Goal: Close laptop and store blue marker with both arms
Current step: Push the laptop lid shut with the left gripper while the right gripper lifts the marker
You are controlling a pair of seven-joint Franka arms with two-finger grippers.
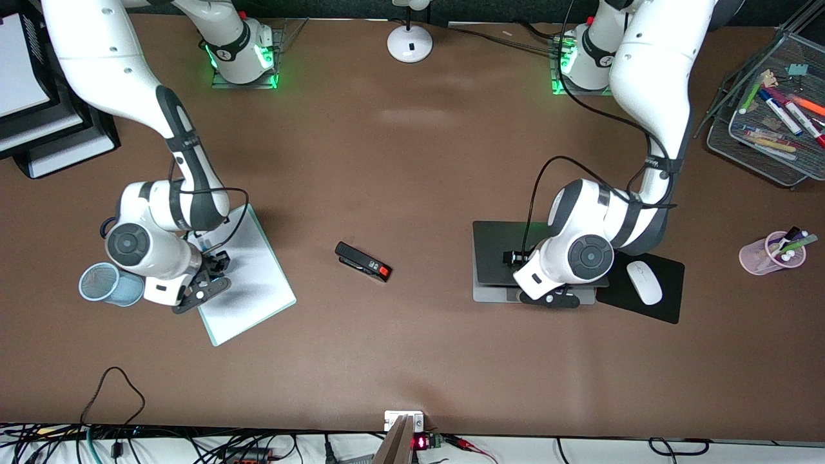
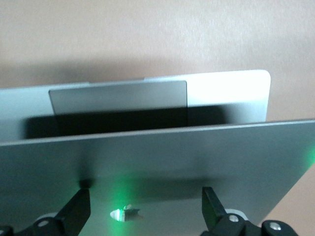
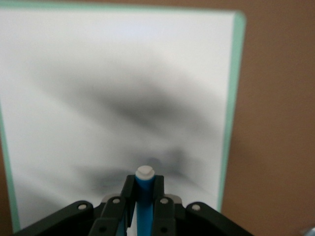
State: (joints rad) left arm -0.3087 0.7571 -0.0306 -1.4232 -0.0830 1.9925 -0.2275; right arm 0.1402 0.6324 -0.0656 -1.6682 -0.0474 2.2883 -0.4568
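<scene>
Brown table (image 1: 412,161) with white lamp base (image 1: 410,44) and mesh organizer (image 1: 767,109).

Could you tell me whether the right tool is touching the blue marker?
Touching: the right wrist view shows the right tool shut on the blue marker.
</scene>
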